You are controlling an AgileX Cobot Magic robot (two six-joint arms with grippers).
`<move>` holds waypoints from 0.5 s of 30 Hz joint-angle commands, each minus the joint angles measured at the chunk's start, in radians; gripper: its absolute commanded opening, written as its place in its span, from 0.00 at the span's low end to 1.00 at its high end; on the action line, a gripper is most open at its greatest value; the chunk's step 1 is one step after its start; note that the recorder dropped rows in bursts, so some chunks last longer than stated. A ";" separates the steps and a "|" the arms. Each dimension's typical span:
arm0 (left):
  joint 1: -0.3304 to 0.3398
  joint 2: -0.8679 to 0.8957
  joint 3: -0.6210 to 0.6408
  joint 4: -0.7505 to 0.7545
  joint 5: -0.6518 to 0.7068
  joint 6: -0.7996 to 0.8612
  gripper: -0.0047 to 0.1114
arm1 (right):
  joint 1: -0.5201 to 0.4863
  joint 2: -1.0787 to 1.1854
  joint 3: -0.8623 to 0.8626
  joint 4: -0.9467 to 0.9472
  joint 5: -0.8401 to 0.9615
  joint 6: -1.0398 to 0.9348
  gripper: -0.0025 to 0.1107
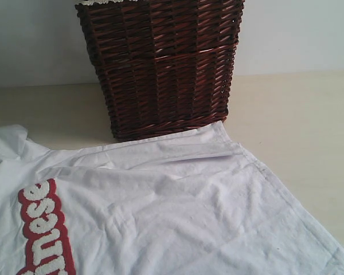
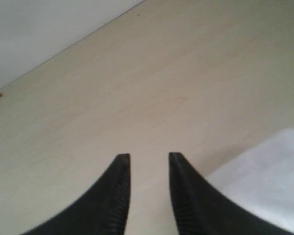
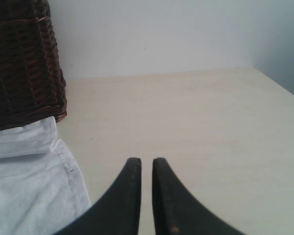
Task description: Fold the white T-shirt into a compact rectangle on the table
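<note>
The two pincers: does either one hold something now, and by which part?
Nothing is held. The left pincer stands open over the bare table, and the right pincer, nearly closed, has only empty gap. The white T-shirt lies flat, untouched.

We see bare table (image 1: 298, 120) right of the shirt (image 1: 178, 217) — room to pass; the basket (image 1: 160, 63) blocks the far edge, touching the shirt's hem.

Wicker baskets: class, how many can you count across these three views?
1. The dark wicker basket stands on the table against the wall, touching the white T-shirt at its hem; the right wrist view shows its corner. Others may lie out of frame.
</note>
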 commanded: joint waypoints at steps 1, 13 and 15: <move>-0.023 0.008 -0.004 -0.151 -0.093 0.035 0.57 | -0.006 -0.007 0.005 -0.003 -0.012 -0.007 0.12; -0.021 -0.151 0.230 -0.016 0.112 -0.100 0.45 | -0.006 -0.007 0.005 -0.003 -0.012 -0.007 0.12; -0.010 -0.215 0.311 0.044 0.191 -0.127 0.39 | -0.006 -0.007 0.005 -0.003 -0.012 -0.007 0.12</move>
